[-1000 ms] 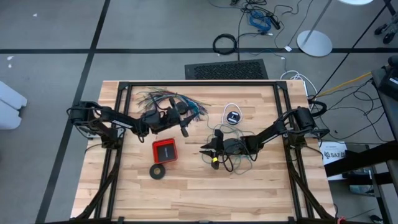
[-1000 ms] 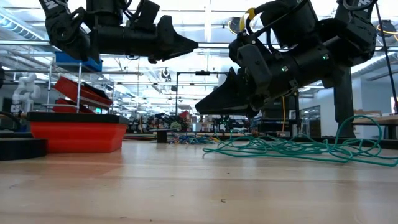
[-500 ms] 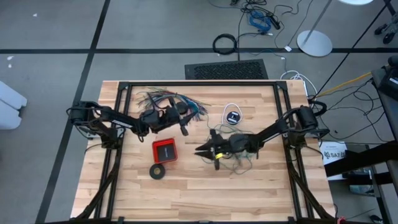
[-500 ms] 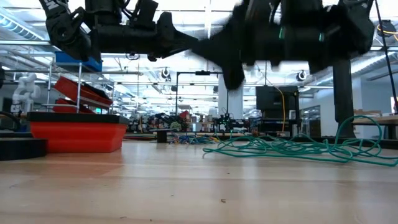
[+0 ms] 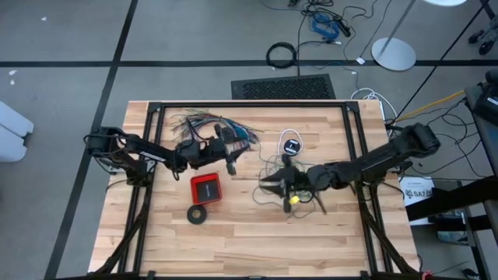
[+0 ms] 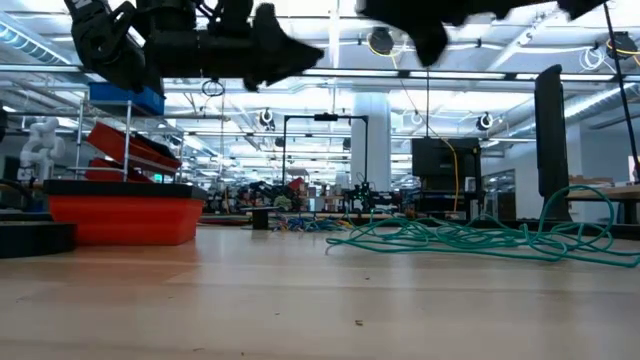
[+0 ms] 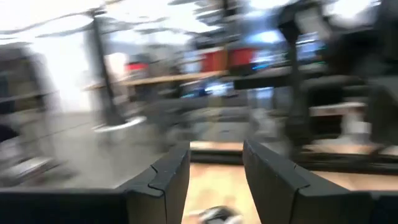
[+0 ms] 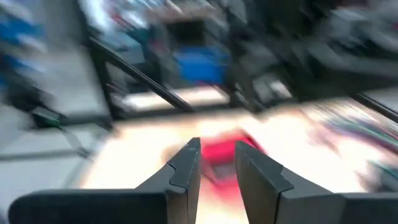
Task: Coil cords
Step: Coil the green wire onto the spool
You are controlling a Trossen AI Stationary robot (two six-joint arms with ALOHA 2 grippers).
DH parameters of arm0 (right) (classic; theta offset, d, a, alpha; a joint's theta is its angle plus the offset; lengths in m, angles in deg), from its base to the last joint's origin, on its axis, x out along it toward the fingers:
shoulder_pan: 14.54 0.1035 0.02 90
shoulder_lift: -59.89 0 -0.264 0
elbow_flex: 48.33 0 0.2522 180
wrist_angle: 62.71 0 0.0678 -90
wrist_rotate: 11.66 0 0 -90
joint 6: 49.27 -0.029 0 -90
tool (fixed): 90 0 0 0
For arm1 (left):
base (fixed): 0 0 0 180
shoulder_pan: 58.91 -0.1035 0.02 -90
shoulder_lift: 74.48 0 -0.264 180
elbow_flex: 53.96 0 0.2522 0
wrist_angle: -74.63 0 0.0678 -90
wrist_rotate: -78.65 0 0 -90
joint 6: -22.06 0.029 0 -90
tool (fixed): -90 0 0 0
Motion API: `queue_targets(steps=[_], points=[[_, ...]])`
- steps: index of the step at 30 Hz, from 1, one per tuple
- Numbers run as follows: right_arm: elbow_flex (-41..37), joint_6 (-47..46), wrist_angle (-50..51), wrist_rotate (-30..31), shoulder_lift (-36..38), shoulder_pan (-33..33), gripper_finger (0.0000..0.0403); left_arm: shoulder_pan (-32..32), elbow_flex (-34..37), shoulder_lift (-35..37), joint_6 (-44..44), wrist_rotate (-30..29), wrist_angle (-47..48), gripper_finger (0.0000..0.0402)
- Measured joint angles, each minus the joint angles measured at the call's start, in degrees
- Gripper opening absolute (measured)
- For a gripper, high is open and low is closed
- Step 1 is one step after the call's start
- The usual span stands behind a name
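The teal-green cord (image 6: 470, 236) lies as a loose tangle on the table, right of centre, partly under my right arm in the high view (image 5: 305, 194). The white cord with its small black round piece (image 5: 292, 145) lies farther back. My right gripper (image 5: 271, 185) hangs open well above the tangle's left side, with nothing between its fingers (image 8: 217, 149). My left gripper (image 5: 230, 153) is open too, held high near the many-coloured wires, and its fingers (image 7: 214, 152) have nothing between them.
A fanned bundle of many-coloured wires (image 5: 208, 124) lies at the back left. A red box (image 5: 206, 187) and a black ring (image 5: 198, 214) sit left of centre, the red box (image 6: 122, 218) standing low at the left in the low view. Bare wood spans the near part of the table.
My right gripper has risen quickly from just above the teal cord, going up out of the top of the low view. The cord has stayed lying on the table as before.
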Motion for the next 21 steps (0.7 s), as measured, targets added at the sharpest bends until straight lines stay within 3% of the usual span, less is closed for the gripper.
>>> queue_targets(steps=[2, 5, 21], points=[[-0.04, -4.96, 10.58, 8.33, 2.83, 1.00, 0.0086, -0.01, -0.02, 0.00, -0.41, -7.02, 1.29, 0.0157], [-0.07, -12.38, 16.72, 17.15, 5.45, 2.64, 0.0086, -0.05, -0.02, 0.00, -1.76, -9.67, 2.95, 0.0157], [-0.04, -10.60, 12.75, 18.68, 6.12, 5.00, 0.0086, 0.38, -0.02, 0.00, -2.11, -7.91, 3.35, 0.0157]])
